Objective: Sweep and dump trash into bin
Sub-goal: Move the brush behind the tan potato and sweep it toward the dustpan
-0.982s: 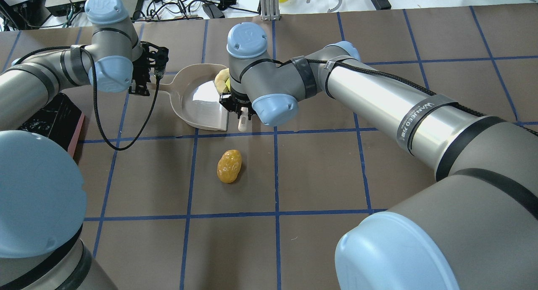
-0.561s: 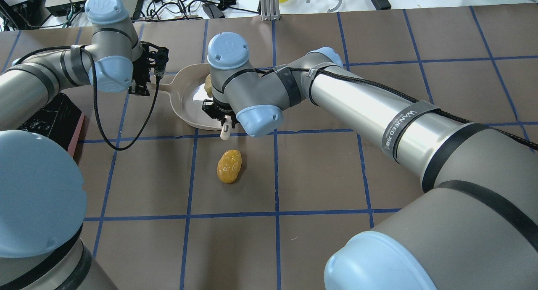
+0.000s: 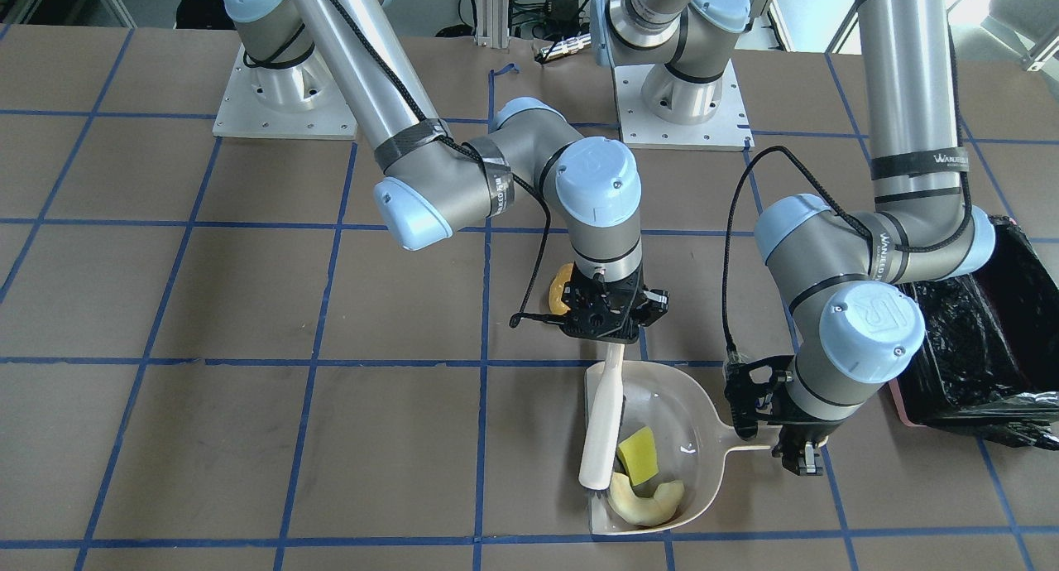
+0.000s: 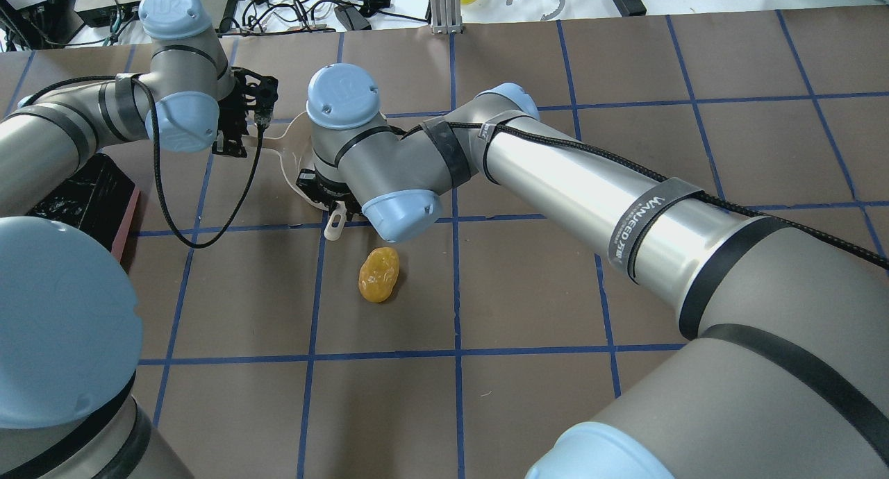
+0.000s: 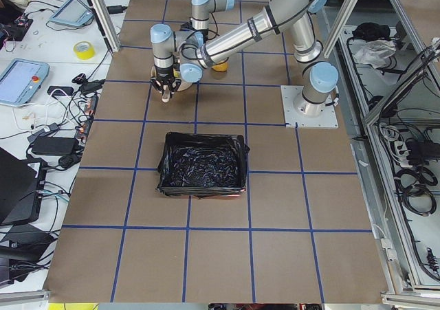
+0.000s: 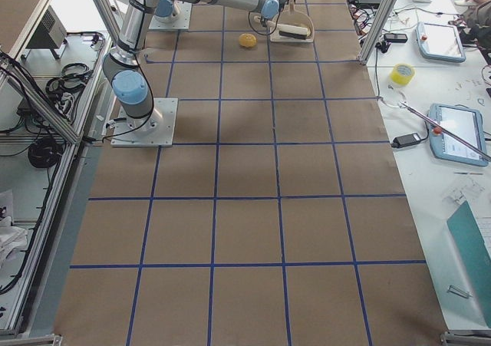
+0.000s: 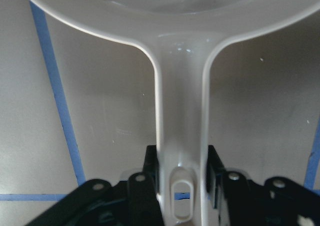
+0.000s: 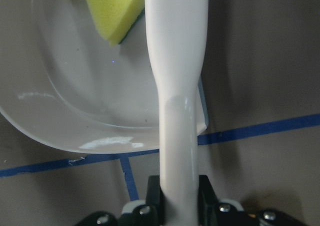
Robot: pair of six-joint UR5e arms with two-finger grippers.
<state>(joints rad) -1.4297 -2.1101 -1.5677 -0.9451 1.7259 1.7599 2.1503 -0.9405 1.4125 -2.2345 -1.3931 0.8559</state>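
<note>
I see smooth gloss plastic dustpan (image 3: 680,412) & brush (image 3: 600,439), matt foam wedge (image 3: 637,455), shiny lump (image 4: 378,274), crinkly gloss blk plastic bin liner (image 3: 968,339), matt paper counter (image 3: 248,439).

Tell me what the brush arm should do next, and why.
Probably lift the brush out of the dustpan and set it down on the lump's far side from the pan. The wedge and slice already lie inside, while the lump sits on the table outside.
</note>
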